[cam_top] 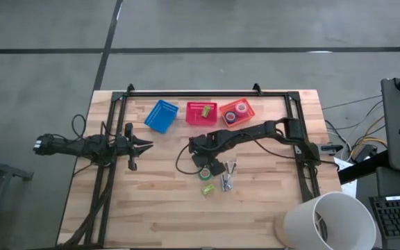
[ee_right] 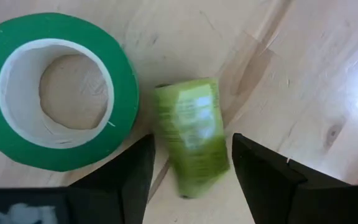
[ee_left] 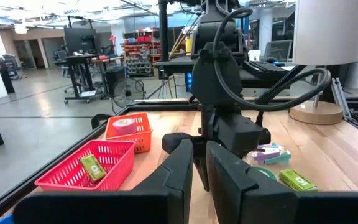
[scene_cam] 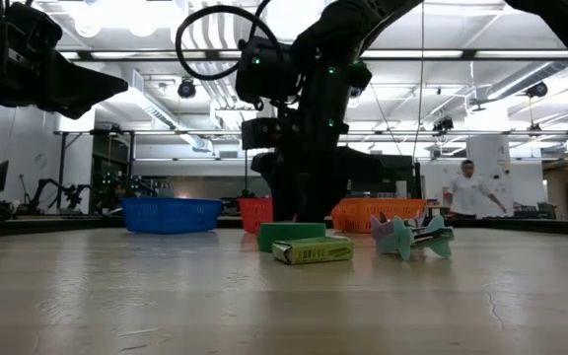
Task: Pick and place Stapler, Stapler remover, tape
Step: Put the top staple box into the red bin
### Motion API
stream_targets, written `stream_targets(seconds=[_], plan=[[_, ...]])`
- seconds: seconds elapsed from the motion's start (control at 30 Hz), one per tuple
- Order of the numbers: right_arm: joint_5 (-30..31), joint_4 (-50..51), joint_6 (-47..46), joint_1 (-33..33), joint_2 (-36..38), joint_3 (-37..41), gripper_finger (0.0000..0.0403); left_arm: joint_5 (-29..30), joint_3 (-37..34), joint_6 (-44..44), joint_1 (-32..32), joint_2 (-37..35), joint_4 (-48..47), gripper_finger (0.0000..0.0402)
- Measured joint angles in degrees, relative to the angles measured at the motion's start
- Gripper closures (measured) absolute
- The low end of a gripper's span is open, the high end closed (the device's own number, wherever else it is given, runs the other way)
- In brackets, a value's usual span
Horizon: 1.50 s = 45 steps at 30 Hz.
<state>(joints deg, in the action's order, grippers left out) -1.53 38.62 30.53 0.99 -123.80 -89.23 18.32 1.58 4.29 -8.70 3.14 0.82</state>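
Wooden table (cam_top: pixel 158 208) in the middle of the high view, dark frame around it. Right arm reaches in from the right, its pincer (ee_right: pixel 190 163) hanging above the middle of the table, fingers spread with a yellow-green blocky item (ee_right: pixel 191 140) lying between them, not touching. Left arm waits over the left side, its pincer (ee_left: pixel 199 180) nearly pressed together, just a slim gap, holding nothing. Along the far edge sit a blue basket (cam_top: pixel 161 115), a red basket (cam_top: pixel 201 113) and an orange basket (cam_top: pixel 236 112), the orange one carrying rolls of tape. Green tape (ee_right: pixel 55 90) lies flat just beside the blocky item. Near it, the pale staple removers (scene_cam: pixel 412 237) cluster together.
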Motion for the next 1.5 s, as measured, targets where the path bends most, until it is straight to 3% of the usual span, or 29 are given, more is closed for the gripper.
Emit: stream_targets(seconds=[0.53,0.7,0.93,1.2,1.5], plan=[[0.1,-1.8,-2.3,0.3,-0.1,0.0,0.0307,0.0,0.0,0.0,0.0,0.0,0.0,0.0351],[1.1,-1.4,-3.1,0.5,0.0,-0.8,0.03,0.0,0.0,0.0,0.0,0.0,0.0,0.0351],[8.3,-1.1,-0.2,1.8,0.7,-3.2,0.0288,0.0,0.0,0.0,0.0,0.0,0.0,0.0351],[20.8,0.6,2.4,6.2,0.8,-7.9,0.0297,0.0,0.0,0.0,0.0,0.0,0.0,0.0351],[19.6,-3.0,-1.4,13.0,1.0,-13.4,0.0294,0.0,0.0,0.0,0.0,0.0,0.0,0.0351]])
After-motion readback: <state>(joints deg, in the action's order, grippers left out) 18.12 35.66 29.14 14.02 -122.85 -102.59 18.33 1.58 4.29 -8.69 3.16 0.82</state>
